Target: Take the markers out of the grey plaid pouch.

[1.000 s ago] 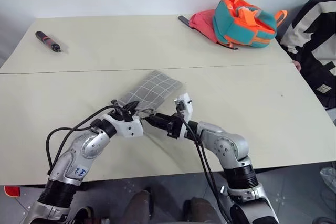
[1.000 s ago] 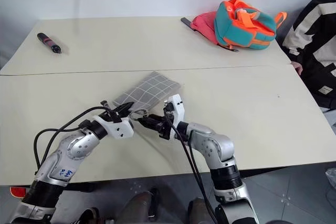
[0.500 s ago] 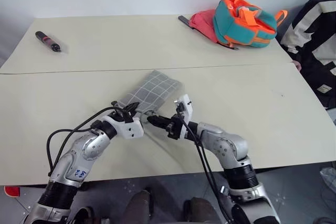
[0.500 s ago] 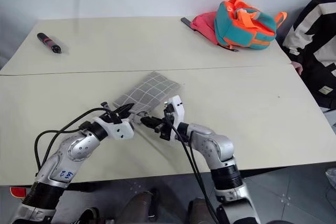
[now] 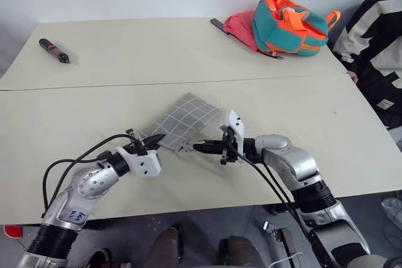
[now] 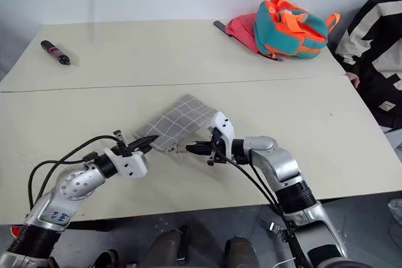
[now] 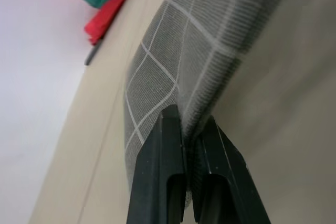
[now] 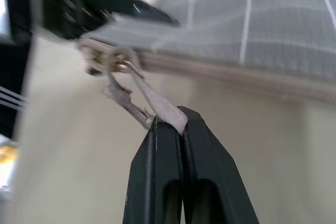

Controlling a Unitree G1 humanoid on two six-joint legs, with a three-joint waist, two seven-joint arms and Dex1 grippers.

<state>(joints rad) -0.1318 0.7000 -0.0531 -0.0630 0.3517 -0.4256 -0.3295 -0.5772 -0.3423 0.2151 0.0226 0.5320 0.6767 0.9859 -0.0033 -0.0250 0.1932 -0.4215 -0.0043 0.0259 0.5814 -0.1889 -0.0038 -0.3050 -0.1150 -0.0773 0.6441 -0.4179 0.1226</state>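
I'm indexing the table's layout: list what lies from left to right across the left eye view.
Black-and-red pen → left hand, shut on the grey plaid pouch's corner → grey plaid pouch → right hand, shut on the zipper pull → teal-and-orange backpack → person's black-and-white sleeve.

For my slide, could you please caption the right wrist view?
Right gripper pinches the zipper pull tab of the grey plaid pouch.
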